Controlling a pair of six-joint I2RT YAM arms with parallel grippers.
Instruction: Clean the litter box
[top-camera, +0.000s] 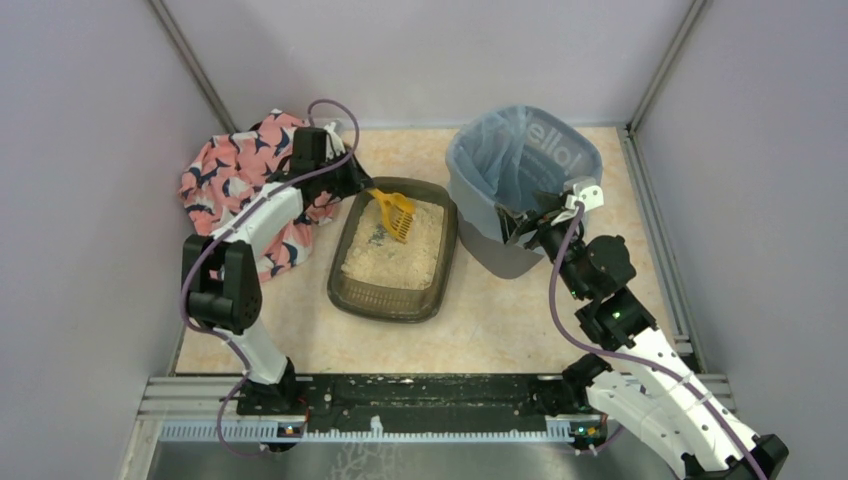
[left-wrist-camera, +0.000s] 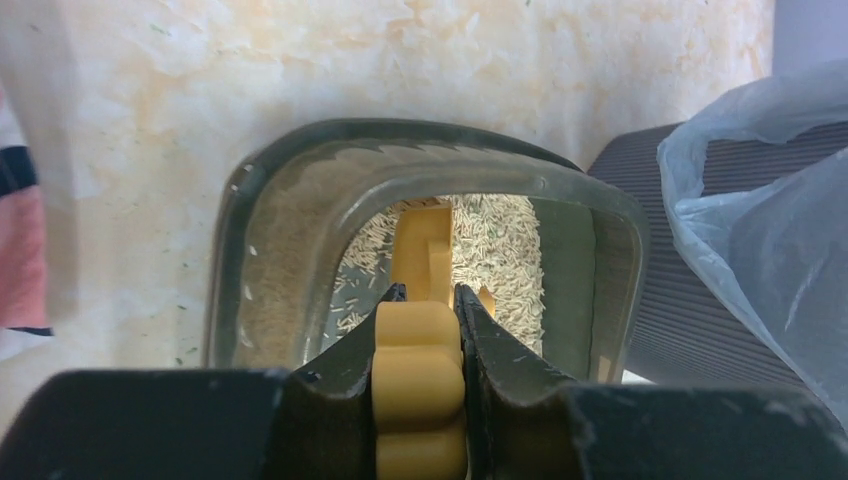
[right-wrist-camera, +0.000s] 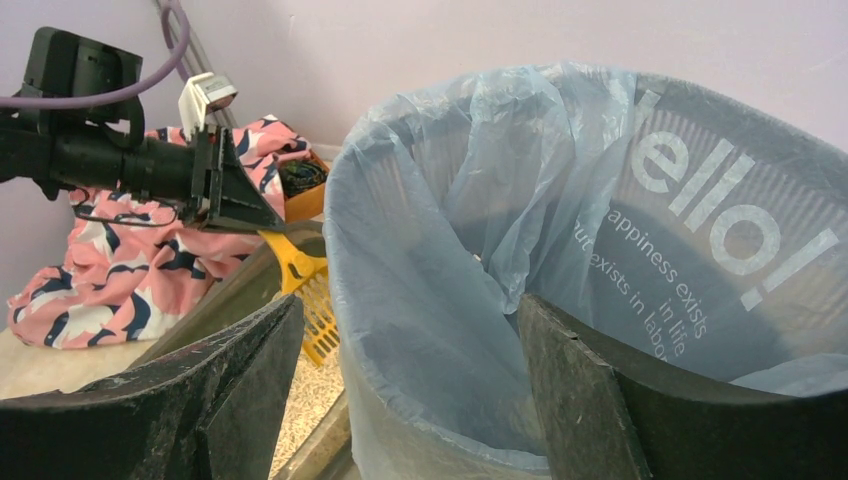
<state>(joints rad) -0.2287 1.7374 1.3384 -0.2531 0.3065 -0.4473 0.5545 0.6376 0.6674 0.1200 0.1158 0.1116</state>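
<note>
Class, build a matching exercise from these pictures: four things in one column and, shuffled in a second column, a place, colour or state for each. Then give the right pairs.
Column one
1. scoop
2. litter box
3. bin
4. cloth

Column two
A. lined with a pale blue bag
B. pink with dark marks, at the far left
C. clamped by its handle in the left gripper
D. in the middle, holding pale litter

Pairs: 1-C, 2-D, 3-A, 4-B
</note>
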